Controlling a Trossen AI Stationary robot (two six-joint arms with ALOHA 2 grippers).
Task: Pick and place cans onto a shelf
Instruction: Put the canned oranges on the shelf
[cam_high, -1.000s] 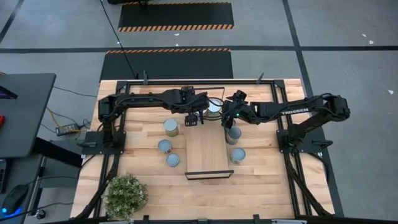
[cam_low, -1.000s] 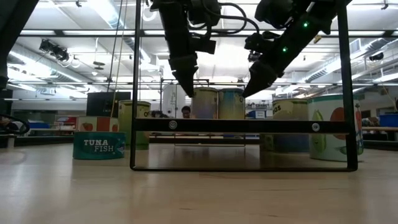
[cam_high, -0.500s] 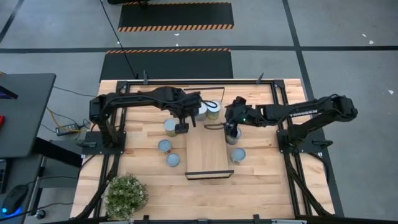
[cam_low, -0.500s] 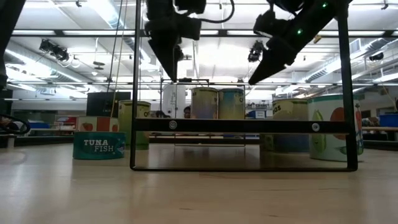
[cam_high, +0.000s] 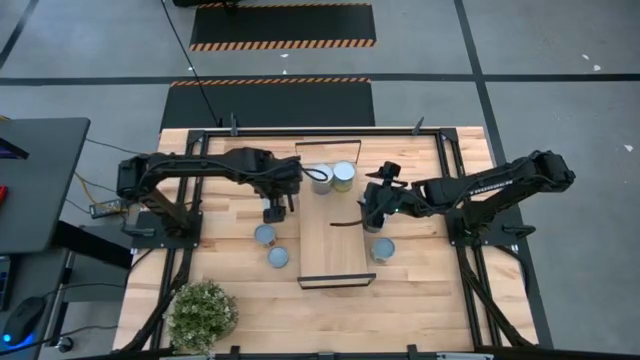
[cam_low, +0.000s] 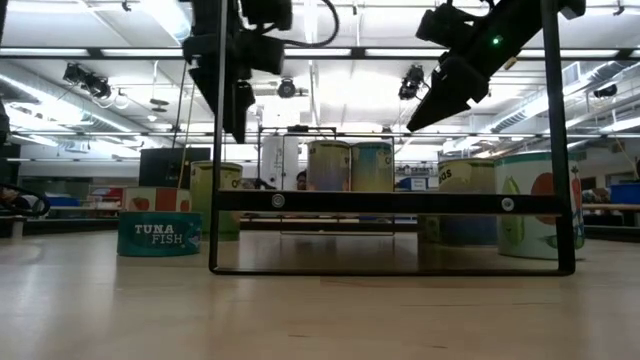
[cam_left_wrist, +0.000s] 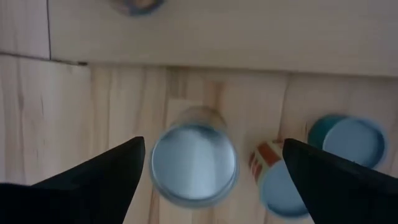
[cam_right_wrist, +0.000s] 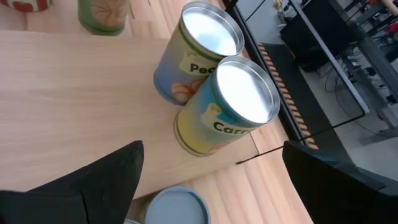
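Note:
The shelf (cam_high: 335, 250) lies in the table's middle, with two cans (cam_high: 320, 178) (cam_high: 344, 176) upright on its far end. In the right wrist view these are a "Pe…" can (cam_right_wrist: 208, 37) and a "Carr…" can (cam_right_wrist: 239, 102). My left gripper (cam_high: 272, 213) hangs open, pointing down, over an upright silver-topped can (cam_left_wrist: 194, 163) on the table left of the shelf, clear above it. My right gripper (cam_high: 370, 218) is open at the shelf's right edge, slanting down, above another can (cam_right_wrist: 174, 208). More cans (cam_high: 265, 235) (cam_high: 279, 257) (cam_high: 383, 249) stand on the tabletop.
A bushy green plant (cam_high: 203, 312) stands at the near left corner. Black frames (cam_low: 390, 201) close the shelf's short ends. A flat "Tuna Fish" can (cam_low: 160, 233) sits at the left in the low view. Bare shelf board lies between the two cans and the near frame.
My left gripper has gone from beside the shelf's two cans toward the table's left edge, tipping to point more steeply down, and now hangs over a can on the table. My right gripper has drawn back from those cans toward the near edge. Both stay open.

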